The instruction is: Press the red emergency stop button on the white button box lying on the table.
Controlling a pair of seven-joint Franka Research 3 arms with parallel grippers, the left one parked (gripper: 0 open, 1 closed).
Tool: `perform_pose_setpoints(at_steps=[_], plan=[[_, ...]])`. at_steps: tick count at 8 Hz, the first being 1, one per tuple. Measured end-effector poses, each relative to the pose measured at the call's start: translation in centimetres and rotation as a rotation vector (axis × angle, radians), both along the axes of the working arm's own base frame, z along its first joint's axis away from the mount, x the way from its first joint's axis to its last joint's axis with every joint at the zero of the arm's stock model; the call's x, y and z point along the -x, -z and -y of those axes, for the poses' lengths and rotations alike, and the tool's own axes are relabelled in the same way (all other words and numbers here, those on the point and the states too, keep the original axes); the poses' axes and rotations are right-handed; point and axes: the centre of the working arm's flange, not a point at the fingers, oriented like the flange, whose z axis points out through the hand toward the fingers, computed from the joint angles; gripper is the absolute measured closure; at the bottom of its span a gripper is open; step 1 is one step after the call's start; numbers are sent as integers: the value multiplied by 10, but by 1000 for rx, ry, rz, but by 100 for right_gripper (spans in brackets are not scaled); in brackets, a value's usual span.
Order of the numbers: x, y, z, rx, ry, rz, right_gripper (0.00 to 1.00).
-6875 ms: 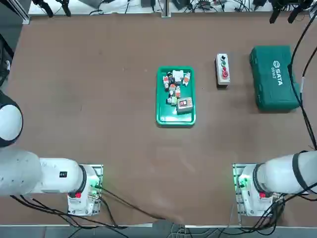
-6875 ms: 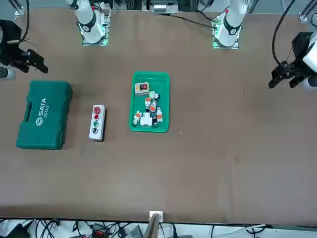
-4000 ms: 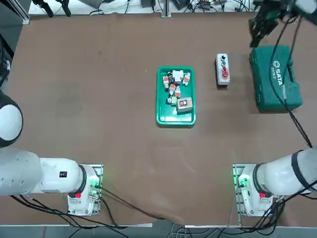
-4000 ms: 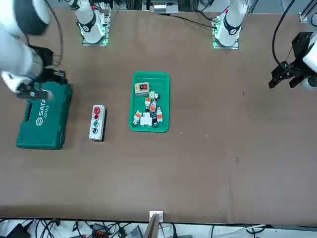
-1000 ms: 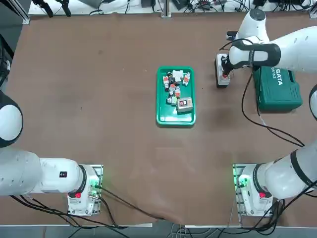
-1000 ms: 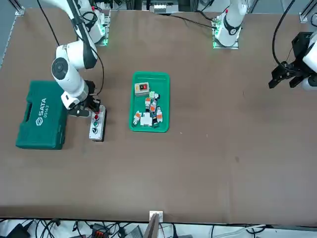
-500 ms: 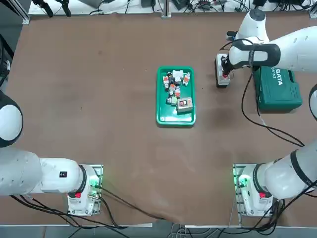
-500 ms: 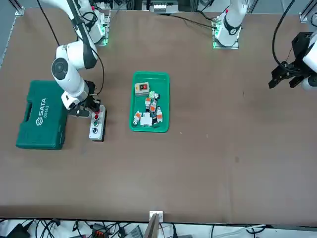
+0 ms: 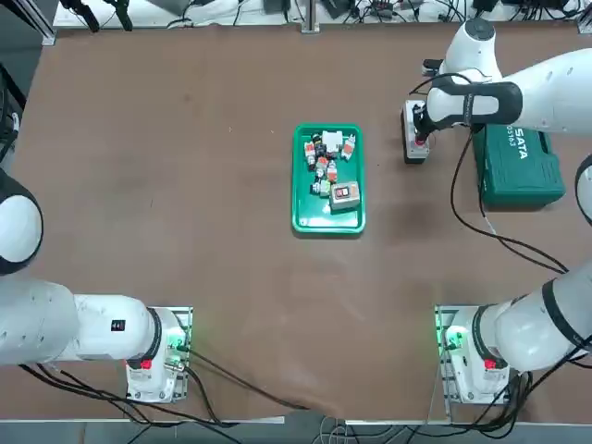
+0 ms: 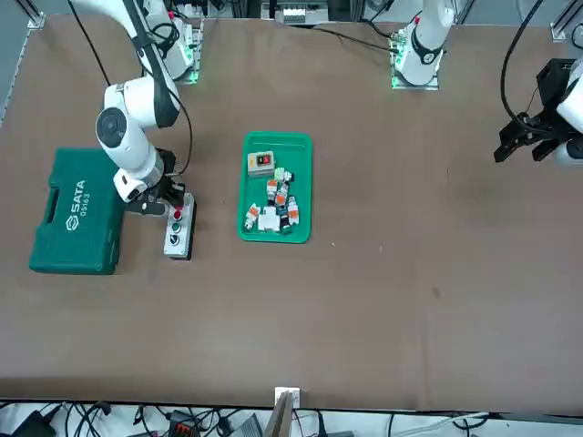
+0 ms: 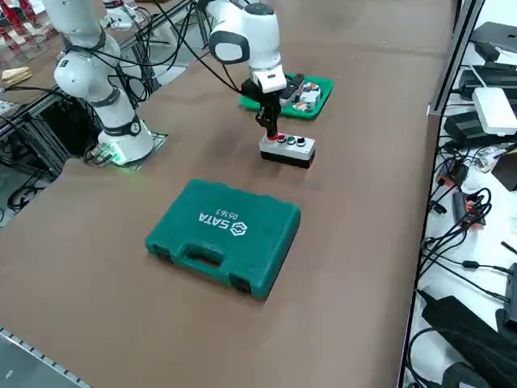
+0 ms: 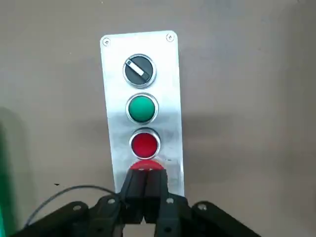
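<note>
The red emergency stop button (image 12: pixel 146 165), a round, smooth red cap, sits right under the tips of the right gripper (image 12: pixel 146 174), whose two black fingers are shut tight against each other with nothing between them. They cover part of the cap; whether it is pushed down cannot be told. It is at the end of the white button box (image 12: pixel 168 113) nearest the arm bases, an oblong with a flat, pale, slightly glossy faceplate, rounded corners and a dark base. Running away from the gripper along that plate come a smaller red button (image 12: pixel 144 145) and a green button (image 12: pixel 141 108), both ringed in metal, then a black rotary knob (image 12: pixel 138 70) with a white pointer bar, and two corner screws. To the gripper's right lies a dark green moulded case (image 11: pixel 222 242) with rounded corners and a handle opening, marked "SATA" beside a hexagonal emblem; the smaller print is hard to read. To the gripper's left is a glossy green tray (image 9: pixel 314 217) of small white, orange and black parts and a little pale box (image 9: pixel 345 195). Below the gripper spreads the matte brown worktop (image 9: pixel 231 277).
</note>
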Motion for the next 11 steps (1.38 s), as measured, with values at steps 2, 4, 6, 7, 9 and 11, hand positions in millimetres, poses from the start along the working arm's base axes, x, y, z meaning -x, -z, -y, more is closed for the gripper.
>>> perform_pose_setpoints(at_steps=[2,4,6,7,9,11], plan=[[0,0,0,0,0,0,98],[0,-2,0,2,0,-8,98],[-2,-20,1,14,5,-68,98],[-10,-47,1,17,30,-89,97],[-29,-115,2,16,92,-85,84],[-39,-160,7,21,103,-102,48]])
